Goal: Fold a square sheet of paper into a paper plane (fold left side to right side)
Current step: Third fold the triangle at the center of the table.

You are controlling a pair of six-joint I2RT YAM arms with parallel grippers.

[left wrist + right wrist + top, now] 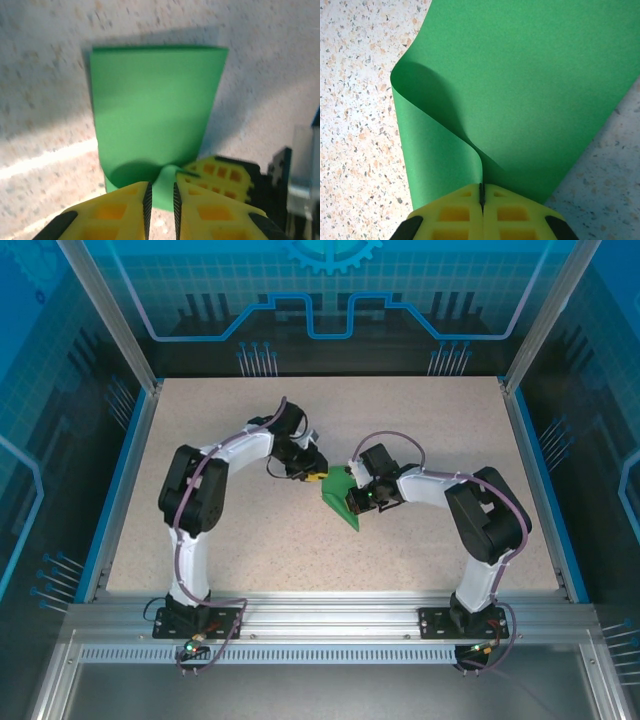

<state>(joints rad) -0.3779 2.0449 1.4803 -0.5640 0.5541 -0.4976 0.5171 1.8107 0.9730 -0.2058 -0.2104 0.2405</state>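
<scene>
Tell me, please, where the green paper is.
Mid-table in the top view, the green paper sits between the left gripper and the right gripper, which pinches its edge.

Text, labels, brands, numbers: none legible | Graphic sign: blue gear emblem (330, 264) at top edge of back wall (330, 325)

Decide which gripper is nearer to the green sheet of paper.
Right. The right gripper is shut on the green sheet of paper, pinching its curled edge. The left gripper sits at the sheet's other side, jaws slightly apart; whether it touches is unclear.
</scene>
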